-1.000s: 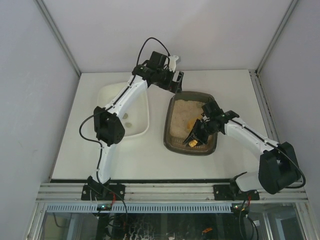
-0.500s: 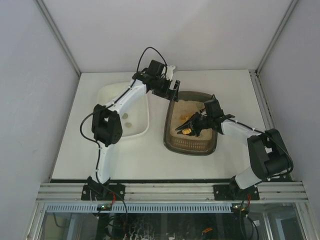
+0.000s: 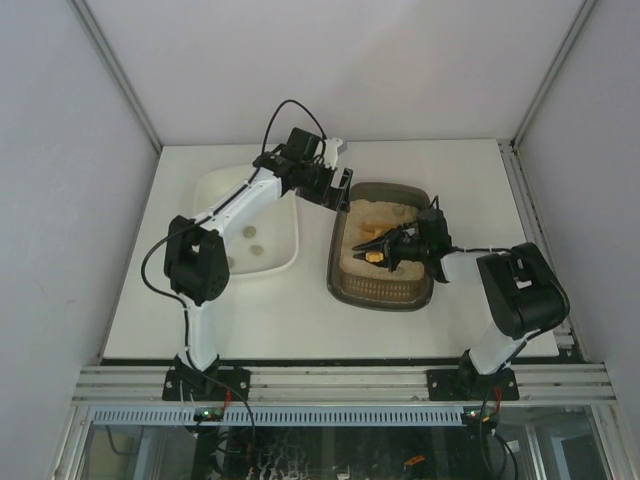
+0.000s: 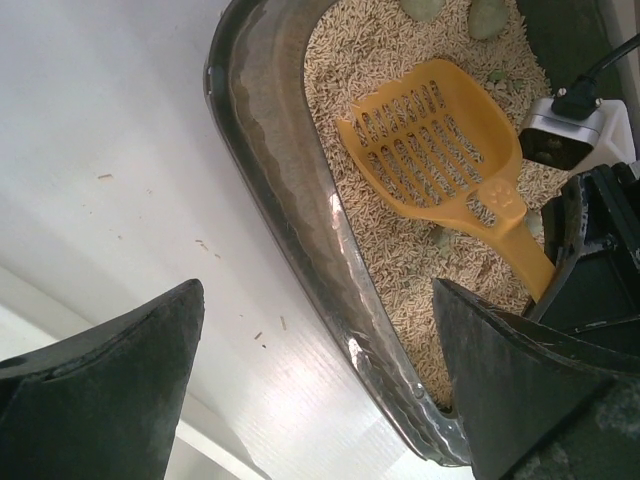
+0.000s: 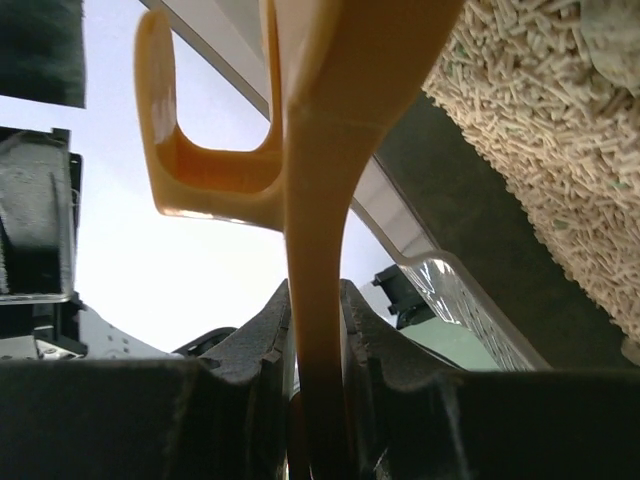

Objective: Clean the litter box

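The litter box [image 3: 381,297], a dark tray of pale pellet litter, lies right of centre. My right gripper [image 3: 402,243] is low inside it, shut on the handle of a yellow slotted scoop [image 3: 372,252]. In the right wrist view the handle [image 5: 318,200] is pinched between both pads [image 5: 272,330]. My left gripper [image 3: 338,192] is open at the box's far-left corner. Its fingers straddle the ribbed rim [image 4: 300,210], one over the table and one over the litter. The scoop [image 4: 430,140] rests on the litter. Greenish lumps [image 4: 487,14] lie past it.
A white tray [image 3: 215,186] sits left of the litter box with three small lumps [image 3: 252,241] in it. The left arm reaches across above that tray. Grey walls close in the table on three sides.
The right arm folded in and carried the scoop from the box's near side toward its middle-left. The left gripper came down and nearer, onto the far-left rim, still open.
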You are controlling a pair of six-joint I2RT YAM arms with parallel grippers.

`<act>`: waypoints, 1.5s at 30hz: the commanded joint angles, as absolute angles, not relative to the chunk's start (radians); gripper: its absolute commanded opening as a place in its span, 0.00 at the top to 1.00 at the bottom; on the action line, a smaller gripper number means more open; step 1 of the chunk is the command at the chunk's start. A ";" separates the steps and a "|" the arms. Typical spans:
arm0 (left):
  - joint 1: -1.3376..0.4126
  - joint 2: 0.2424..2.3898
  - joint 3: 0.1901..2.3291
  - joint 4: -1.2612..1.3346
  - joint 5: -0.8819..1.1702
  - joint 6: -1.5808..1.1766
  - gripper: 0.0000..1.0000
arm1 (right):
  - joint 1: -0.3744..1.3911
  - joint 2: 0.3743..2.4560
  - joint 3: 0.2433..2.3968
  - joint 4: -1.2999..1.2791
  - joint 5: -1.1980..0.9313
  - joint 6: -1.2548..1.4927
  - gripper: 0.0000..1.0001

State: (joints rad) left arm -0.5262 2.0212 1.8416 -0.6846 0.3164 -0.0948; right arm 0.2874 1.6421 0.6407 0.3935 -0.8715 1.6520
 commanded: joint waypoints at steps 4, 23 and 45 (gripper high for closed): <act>-0.529 1.951 1.797 -0.645 0.304 -0.089 0.00 | 0.274 1.716 0.614 0.646 -0.852 1.823 1.00; -0.524 1.948 1.772 -0.639 0.314 -0.094 0.00 | 0.196 1.528 0.592 0.372 -0.694 1.726 1.00; -0.520 1.969 1.741 -0.628 0.333 -0.098 0.00 | 0.198 1.822 0.793 0.602 -0.788 1.613 1.00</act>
